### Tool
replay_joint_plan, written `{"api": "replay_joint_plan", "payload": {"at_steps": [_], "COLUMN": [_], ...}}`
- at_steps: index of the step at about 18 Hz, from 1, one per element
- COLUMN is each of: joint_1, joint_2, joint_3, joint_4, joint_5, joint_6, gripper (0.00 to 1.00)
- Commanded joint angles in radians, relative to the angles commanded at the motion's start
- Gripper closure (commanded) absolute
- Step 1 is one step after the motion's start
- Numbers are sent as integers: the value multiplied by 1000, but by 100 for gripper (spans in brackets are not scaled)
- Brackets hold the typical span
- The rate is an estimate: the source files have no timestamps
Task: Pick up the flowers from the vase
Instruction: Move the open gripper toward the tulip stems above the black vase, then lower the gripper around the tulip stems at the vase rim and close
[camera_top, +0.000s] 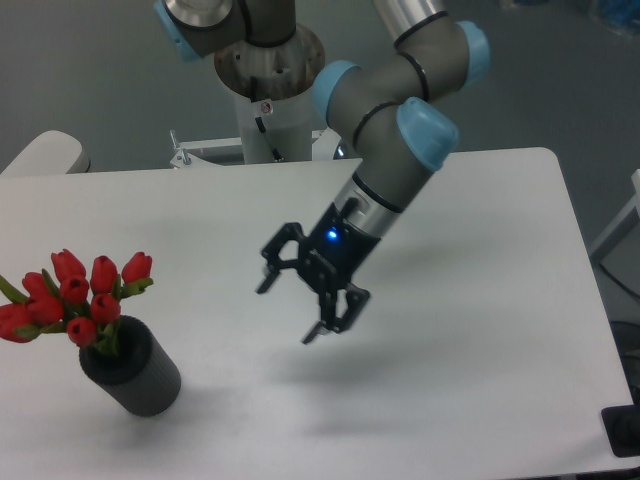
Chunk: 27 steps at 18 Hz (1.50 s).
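The flowers (72, 295), a bunch of red tulip buds with green leaves, stand in the vase (133, 371), a short dark ribbed cylinder near the table's front left. The bunch leans left toward the table edge. My gripper (288, 312) hangs open above the middle of the table, tilted so its fingers point left and down toward the vase. It is well to the right of the flowers, with nothing between its fingers.
The white table (480, 400) ends close on the left of the flowers. The arm's base column (268, 100) rises behind the back edge. A grey rounded object (45, 155) sits at the back left corner.
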Motion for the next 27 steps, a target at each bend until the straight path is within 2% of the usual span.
{"api": "replay_joint_plan", "payload": {"at_steps": [2, 6, 9, 14, 27], "joint_1": [-37, -121, -127, -123, -180], "joint_2": [0, -35, -81, -123, -172], "joint_3": [-11, -41, -31, -22, 26], "joint_4": [15, 116, 123, 123, 124], "joint_5": [-51, -63, -75, -236, -261], "joint_6": [0, -3, -5, -3, 25], "gripper": [0, 0, 0, 0, 0]}}
